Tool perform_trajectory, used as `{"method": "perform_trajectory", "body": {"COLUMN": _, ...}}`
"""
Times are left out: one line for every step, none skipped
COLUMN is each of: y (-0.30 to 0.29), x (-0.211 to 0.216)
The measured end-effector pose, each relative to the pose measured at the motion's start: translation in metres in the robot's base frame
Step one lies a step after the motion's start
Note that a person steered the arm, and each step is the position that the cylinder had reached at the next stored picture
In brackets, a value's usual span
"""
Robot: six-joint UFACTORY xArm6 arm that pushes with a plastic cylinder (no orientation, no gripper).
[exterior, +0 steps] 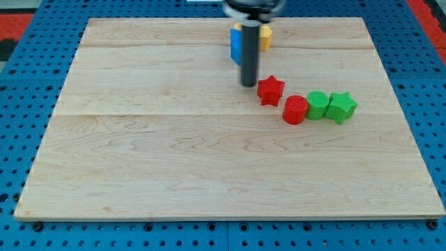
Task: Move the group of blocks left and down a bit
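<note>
A red star block (270,90) lies right of the board's centre. A red cylinder (295,109) sits just below and right of it. A green block (318,105) touches the cylinder's right side, and a green star block (341,107) touches that one. My tip (249,84) rests on the board just left of the red star, a small gap apart. Behind the rod, near the view's top, a blue block (236,44) and a yellow block (265,37) are partly hidden.
The wooden board (174,153) lies on a blue pegboard surface (21,118). The arm's dark end (252,7) enters from the view's top centre.
</note>
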State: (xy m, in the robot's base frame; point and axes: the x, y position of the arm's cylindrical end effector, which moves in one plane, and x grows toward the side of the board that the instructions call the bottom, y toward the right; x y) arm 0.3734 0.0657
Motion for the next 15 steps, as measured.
{"method": "perform_trajectory", "body": {"y": 0.046, "x": 0.014}}
{"method": "perform_trajectory", "body": {"y": 0.036, "x": -0.014}}
{"method": "perform_trajectory", "body": {"y": 0.063, "x": -0.061}}
{"method": "perform_trajectory", "body": {"y": 0.109, "x": -0.101}}
{"method": "perform_trajectory", "body": {"y": 0.131, "x": -0.127}}
{"method": "perform_trajectory", "body": {"y": 0.055, "x": -0.138}}
{"method": "perform_trajectory", "body": {"y": 0.031, "x": -0.138}}
{"method": "perform_trajectory", "body": {"y": 0.029, "x": -0.139}}
{"method": "perform_trajectory", "body": {"y": 0.019, "x": -0.136}}
{"method": "perform_trajectory", "body": {"y": -0.048, "x": -0.117}}
{"method": "perform_trajectory", "body": {"y": -0.05, "x": -0.116}}
{"method": "perform_trajectory", "body": {"y": -0.019, "x": -0.117}}
{"method": "perform_trajectory", "body": {"y": -0.003, "x": -0.163}}
{"method": "perform_trajectory", "body": {"y": -0.034, "x": -0.18}}
{"method": "perform_trajectory", "body": {"y": -0.101, "x": -0.18}}
